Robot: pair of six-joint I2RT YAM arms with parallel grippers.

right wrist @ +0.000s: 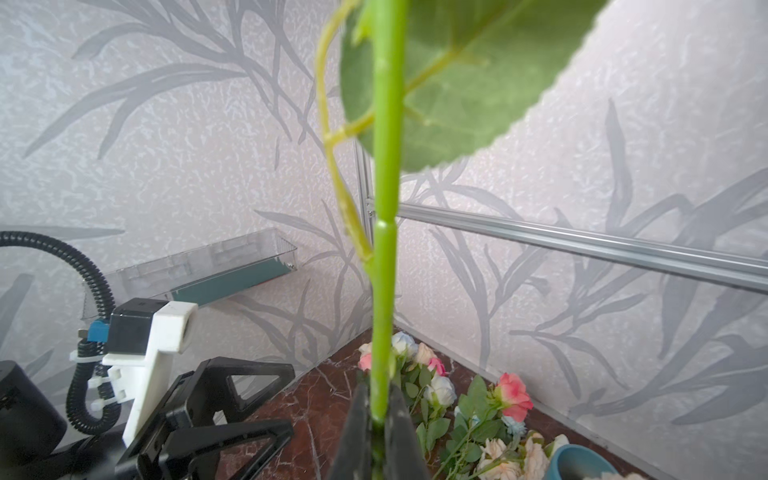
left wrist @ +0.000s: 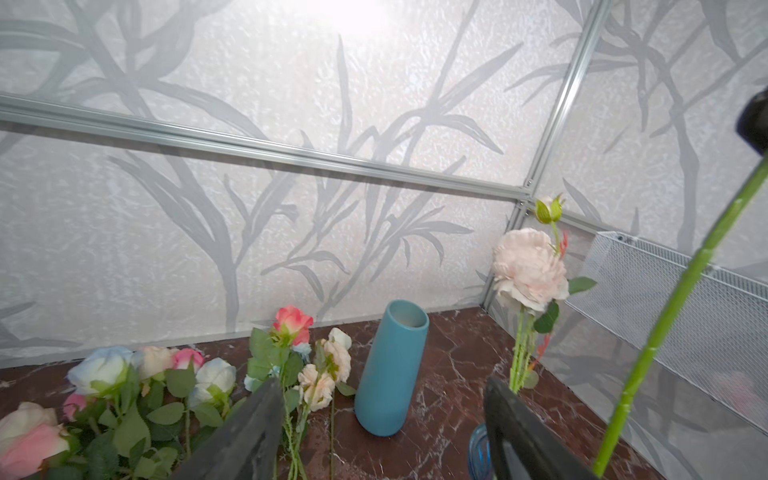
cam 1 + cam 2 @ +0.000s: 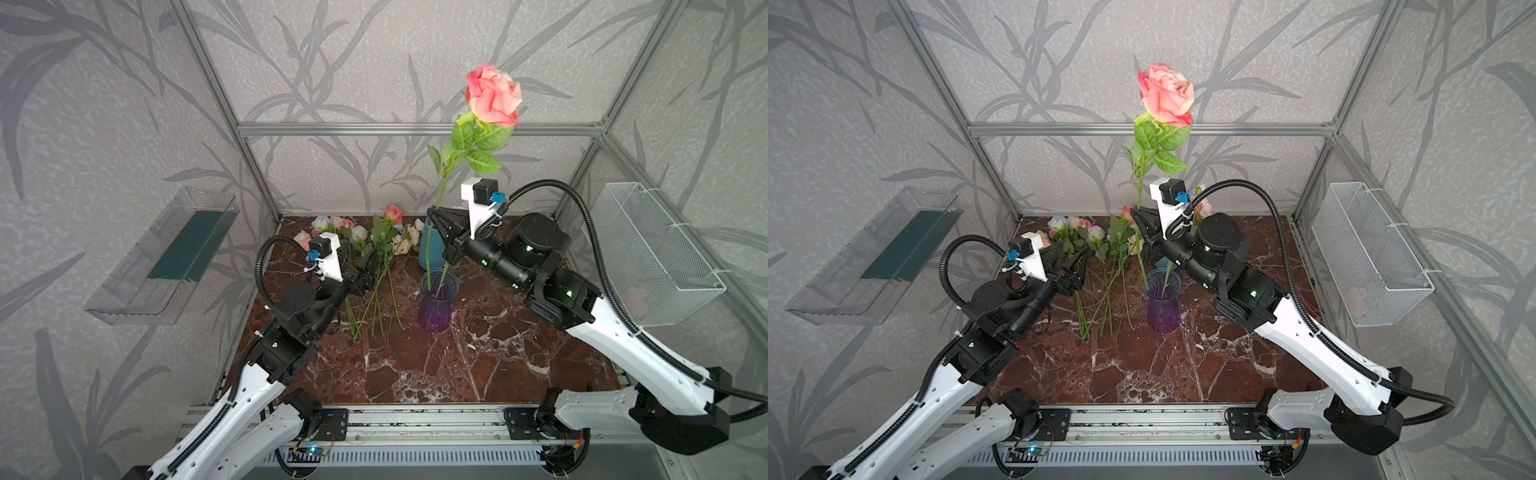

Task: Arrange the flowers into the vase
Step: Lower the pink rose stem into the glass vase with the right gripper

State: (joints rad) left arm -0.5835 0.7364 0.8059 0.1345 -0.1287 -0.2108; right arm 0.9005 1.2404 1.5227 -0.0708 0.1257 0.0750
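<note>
The flowers (image 3: 365, 241) mostly lie in a loose heap at the back of the marble table (image 3: 457, 365), heads toward the wall and stems pointing forward, left of a blue vase (image 3: 432, 253). One coral rose (image 3: 493, 95) stands tall and nearly upright, its stem pinched between the closed jaws of the right gripper (image 1: 376, 401). Its lower end is still above the mouth of the purple glass vase (image 3: 435, 307), outside it. The left gripper (image 3: 1073, 257) hangs over the heap's stems with jaws spread wide, holding nothing.
</note>
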